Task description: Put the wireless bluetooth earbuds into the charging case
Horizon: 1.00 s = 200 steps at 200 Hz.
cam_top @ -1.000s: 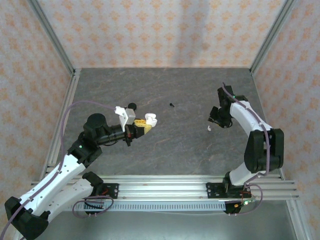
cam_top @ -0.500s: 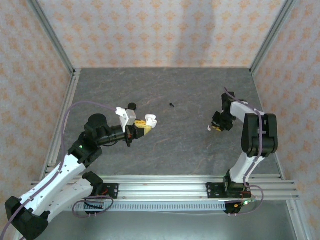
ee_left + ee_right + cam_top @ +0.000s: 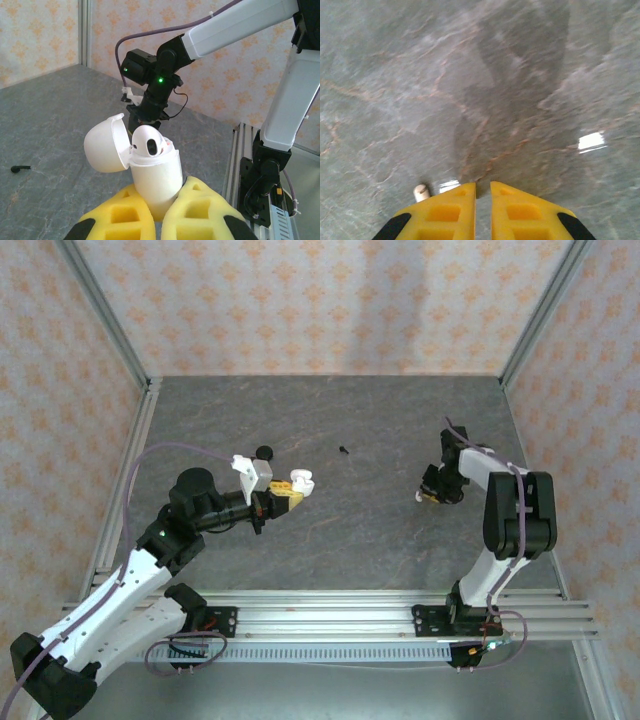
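The left gripper (image 3: pixel 162 200) has its jaws clenched on the white charging case (image 3: pixel 156 170), held upright above the surface (image 3: pixel 350 530) with its lid (image 3: pixel 104 147) hinged open to one side; a white earbud (image 3: pixel 150 142) sits in it. Over by the right gripper (image 3: pixel 482 192), whose jaws are drawn almost together on nothing, another white earbud (image 3: pixel 421 190) lies on the surface just beside one finger. A black earbud (image 3: pixel 343 450) lies farther back, well apart from both arms
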Each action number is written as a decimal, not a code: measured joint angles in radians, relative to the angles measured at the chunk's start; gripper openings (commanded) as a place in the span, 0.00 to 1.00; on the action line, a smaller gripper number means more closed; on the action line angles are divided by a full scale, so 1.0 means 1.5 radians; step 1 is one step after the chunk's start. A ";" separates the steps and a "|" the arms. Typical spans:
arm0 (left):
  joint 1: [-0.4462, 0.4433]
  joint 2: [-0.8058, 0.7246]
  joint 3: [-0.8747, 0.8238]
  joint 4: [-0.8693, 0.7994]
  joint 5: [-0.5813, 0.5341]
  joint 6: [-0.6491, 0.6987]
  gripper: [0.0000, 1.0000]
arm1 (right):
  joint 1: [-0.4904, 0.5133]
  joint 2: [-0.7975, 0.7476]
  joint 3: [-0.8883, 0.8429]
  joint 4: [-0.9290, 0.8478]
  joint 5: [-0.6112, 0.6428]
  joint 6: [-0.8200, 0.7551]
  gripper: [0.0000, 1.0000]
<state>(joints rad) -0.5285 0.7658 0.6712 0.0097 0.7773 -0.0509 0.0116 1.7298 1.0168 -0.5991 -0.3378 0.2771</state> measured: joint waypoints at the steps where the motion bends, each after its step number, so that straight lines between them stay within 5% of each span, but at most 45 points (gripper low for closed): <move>1: 0.000 0.000 0.000 0.000 0.000 0.000 0.00 | 0.002 -0.001 -0.001 0.002 0.001 0.001 0.15; 148: -0.001 -0.030 -0.004 -0.015 -0.003 0.000 0.00 | 0.276 -0.016 0.000 0.038 -0.138 0.151 0.16; 200: -0.001 -0.044 -0.009 -0.019 -0.005 0.000 0.00 | 0.278 -0.102 0.017 0.001 -0.058 0.198 0.37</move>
<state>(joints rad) -0.5304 0.7002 0.6571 -0.0189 0.7692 -0.0513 0.4282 1.5772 1.0416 -0.5972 -0.4255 0.5739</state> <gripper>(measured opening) 0.059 0.323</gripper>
